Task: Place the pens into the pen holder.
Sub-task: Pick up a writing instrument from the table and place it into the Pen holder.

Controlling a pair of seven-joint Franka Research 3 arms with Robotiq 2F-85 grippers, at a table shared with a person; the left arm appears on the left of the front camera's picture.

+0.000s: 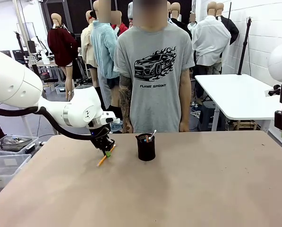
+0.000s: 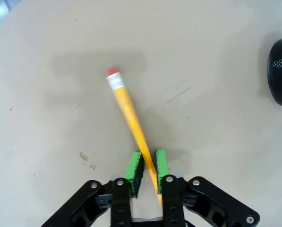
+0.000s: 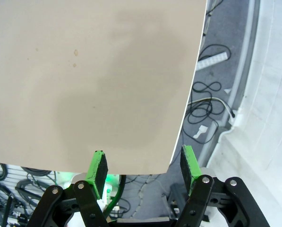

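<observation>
One pencil point(image 2: 130, 116) – left gripper point(image 2: 148, 165) clamped, one holder point(image 1: 146, 147)

A yellow-orange pencil point(image 2: 130, 117) with a red eraser tip and a silver ferrule lies on a plain beige-tan table point(image 1: 202, 189), pinched between the bright green pads point(image 2: 160, 164) of the black left gripper point(image 2: 148, 165) on a white arm. The pen holder point(image 1: 146, 147) is black mesh, with a white pen point(image 1: 152, 135) poking out. Behind stands a person point(image 1: 153, 71) in a grey T-shirt printed with a black flaming car.
</observation>
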